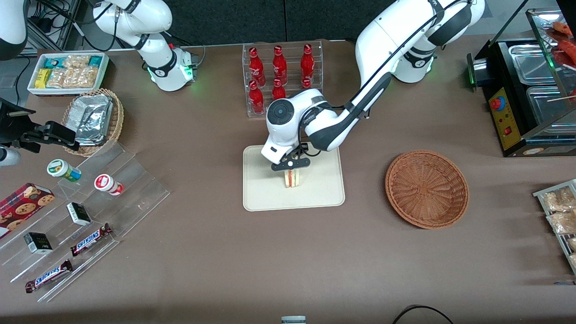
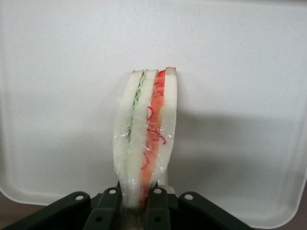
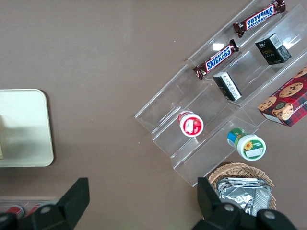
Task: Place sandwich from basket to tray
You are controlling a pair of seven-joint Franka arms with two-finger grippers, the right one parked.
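Tool (image 1: 291, 167) of mine hangs over the tray (image 1: 265, 198), fingers pinched on the sandwich (image 2: 146, 139), which stands upright there. With the basket (image 1: 426, 189) bare, I judge letting go and lifting away remain.

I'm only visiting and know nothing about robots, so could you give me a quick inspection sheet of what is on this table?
Surface: brown table, no spills seen.
Job's things: sandwich over the cream tray; brown basket holds nothing.
Clutter: red bottles, Snickers bars, cookie box, foil packets, snack bin.
Grippers: hand above the tray, shut on the sandwich.
Cables: black cable at the table's near edge.
Surroundings: food warmer by the working arm's base.
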